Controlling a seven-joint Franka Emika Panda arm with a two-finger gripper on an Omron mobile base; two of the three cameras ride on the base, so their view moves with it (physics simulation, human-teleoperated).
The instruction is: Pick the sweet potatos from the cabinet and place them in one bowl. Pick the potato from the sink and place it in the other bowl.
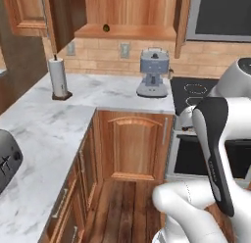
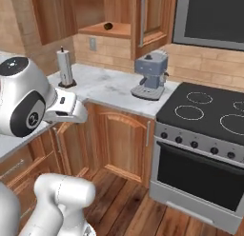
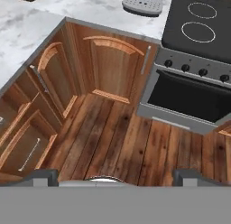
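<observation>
One small dark sweet potato [image 1: 106, 27] [image 2: 108, 26] lies at the front edge of the shelf in the open wooden wall cabinet [image 1: 128, 14] [image 2: 112, 30], above the corner counter. My gripper [image 3: 115, 177] hangs well below and in front of it. It points down at the wooden floor, and its two dark fingertips [image 3: 45, 175] stand wide apart with nothing between them. The sink, the potato and both bowls are out of view.
A grey coffee machine [image 1: 153, 73] [image 2: 151, 75] and a paper towel holder [image 1: 59, 78] [image 2: 65, 67] stand on the marble counter [image 1: 44, 134]. A black stove with an oven [image 2: 209, 116] [image 3: 198, 69] is to the right. A toaster [image 1: 6, 163] sits at the near left.
</observation>
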